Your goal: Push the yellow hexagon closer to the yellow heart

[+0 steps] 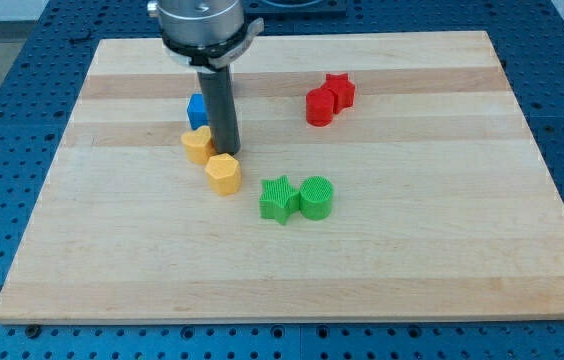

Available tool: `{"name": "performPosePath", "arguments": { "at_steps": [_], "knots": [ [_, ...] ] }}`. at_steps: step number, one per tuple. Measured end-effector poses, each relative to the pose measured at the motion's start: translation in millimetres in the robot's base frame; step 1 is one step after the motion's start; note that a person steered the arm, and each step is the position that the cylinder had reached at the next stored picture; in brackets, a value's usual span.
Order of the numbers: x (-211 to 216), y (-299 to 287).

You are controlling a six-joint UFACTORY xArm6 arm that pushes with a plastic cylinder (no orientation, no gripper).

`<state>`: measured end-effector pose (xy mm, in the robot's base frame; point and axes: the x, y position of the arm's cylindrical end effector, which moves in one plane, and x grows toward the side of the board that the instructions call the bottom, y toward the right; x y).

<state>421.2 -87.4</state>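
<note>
The yellow hexagon (pixel 223 173) lies left of the board's middle. The yellow heart (pixel 197 144) lies just up and to the left of it, with a small gap or light contact between them. My tip (pixel 227 150) stands right next to both, at the heart's right side and at the hexagon's upper edge. The rod rises from there to the arm's head at the view's top.
A blue block (pixel 197 108) sits above the heart, partly hidden by the rod. A red star (pixel 339 90) and a red block (pixel 319 106) touch at the upper right. A green star (pixel 279 198) and a green cylinder (pixel 316 197) sit side by side at the middle. The wooden board (pixel 442 250) lies on a blue perforated table.
</note>
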Motion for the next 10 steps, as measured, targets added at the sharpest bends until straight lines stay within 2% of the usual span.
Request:
{"name": "performPosePath", "arguments": {
  "at_steps": [1, 2, 3, 7, 10],
  "knots": [
    [8.0, 11.8],
    [28.5, 60.5],
    [46.7, 62.8],
    [48.6, -11.2],
    [96.8, -71.0]
  ]
}}
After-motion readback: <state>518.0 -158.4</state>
